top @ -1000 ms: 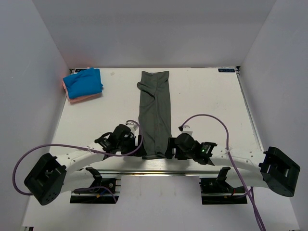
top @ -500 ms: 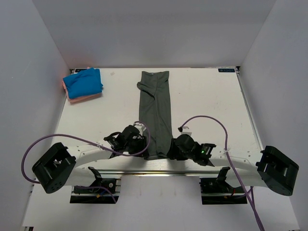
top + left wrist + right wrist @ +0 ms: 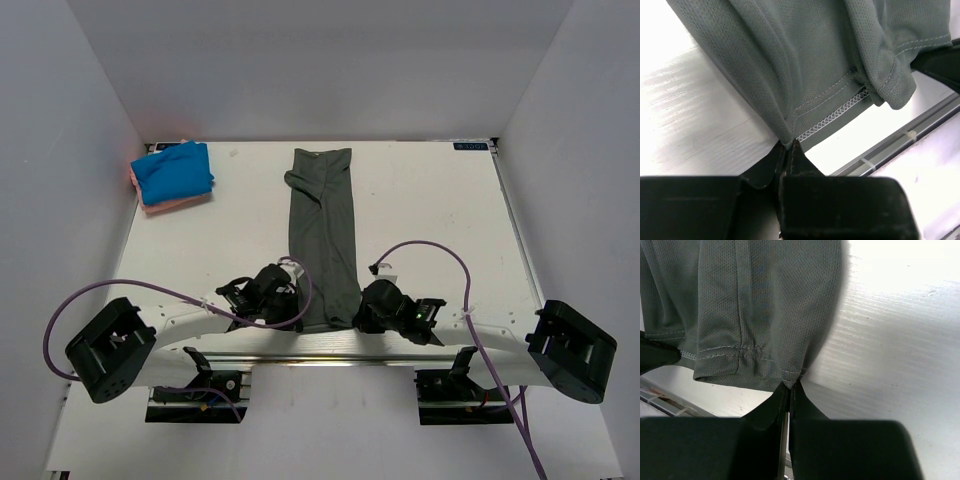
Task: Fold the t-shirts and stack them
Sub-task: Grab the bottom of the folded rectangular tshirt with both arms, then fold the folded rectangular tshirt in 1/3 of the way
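Note:
A dark grey-green t-shirt [image 3: 324, 235] lies folded into a long narrow strip down the middle of the white table [image 3: 430, 215]. My left gripper [image 3: 298, 312] is shut on its near left hem corner [image 3: 788, 142]. My right gripper [image 3: 352, 314] is shut on the near right hem corner [image 3: 791, 384]. In both wrist views the black fingertips pinch the mesh cloth at its stitched hem. A folded bright blue t-shirt [image 3: 173, 171] sits on a salmon-pink one [image 3: 160, 205] at the far left corner.
White walls close in the table on the left, back and right. A metal rail [image 3: 320, 345] runs along the near edge between the arm bases. Purple cables [image 3: 430, 250] loop over both arms.
Both grippers went from open to shut on the near hem corners of the grey-green t-shirt. The left arm slid right toward the cloth.

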{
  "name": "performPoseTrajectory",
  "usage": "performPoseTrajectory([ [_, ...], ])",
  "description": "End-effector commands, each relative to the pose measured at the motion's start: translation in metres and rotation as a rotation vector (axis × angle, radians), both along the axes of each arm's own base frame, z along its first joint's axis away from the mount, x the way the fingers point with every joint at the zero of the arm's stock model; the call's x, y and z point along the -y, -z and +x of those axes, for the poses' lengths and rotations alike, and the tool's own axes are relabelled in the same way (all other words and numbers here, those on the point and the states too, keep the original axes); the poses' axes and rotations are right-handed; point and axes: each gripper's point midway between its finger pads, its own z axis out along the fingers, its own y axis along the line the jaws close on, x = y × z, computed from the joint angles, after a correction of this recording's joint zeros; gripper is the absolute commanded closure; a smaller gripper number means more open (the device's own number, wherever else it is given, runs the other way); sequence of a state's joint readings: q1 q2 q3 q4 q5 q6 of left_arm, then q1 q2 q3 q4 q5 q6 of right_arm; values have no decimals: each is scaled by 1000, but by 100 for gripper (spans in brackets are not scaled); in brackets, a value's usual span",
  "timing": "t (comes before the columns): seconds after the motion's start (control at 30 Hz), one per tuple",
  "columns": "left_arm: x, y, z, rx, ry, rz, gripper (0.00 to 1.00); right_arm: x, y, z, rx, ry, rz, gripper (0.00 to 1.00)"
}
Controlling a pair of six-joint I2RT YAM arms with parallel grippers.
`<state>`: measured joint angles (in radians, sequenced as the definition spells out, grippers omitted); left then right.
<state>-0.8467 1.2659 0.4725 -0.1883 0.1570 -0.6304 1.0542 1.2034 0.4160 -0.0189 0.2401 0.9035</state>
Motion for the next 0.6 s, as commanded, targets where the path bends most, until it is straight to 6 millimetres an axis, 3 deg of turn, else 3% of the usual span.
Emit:
performPoseTrajectory([
  [0.0,7,-11,-1,10,38,-26,100,-11,-19,16,88,-7,27,100],
  [0.17,26,-47,17,101,52,-104,100,-15,-40,25,142,-39,7,100],
  [0.2,30,-58,24,128,42,-116,100,-21,-55,33,174,-31,17,100],
  [0.4,21,-83,60,221,-98,-69,100,-12,-70,56,245,26,-108,100],
  [0.43,18,-88,67,243,-132,-56,100,-18,-85,65,273,35,-100,100],
  [0.5,17,-101,81,278,-174,-44,100,-10,-80,71,277,59,-174,100],
  [0.53,16,-102,88,293,-194,-29,100,-18,-95,79,305,75,-158,100],
  [0.57,15,-108,95,304,-214,-23,100,-12,-92,86,306,97,-198,100],
])
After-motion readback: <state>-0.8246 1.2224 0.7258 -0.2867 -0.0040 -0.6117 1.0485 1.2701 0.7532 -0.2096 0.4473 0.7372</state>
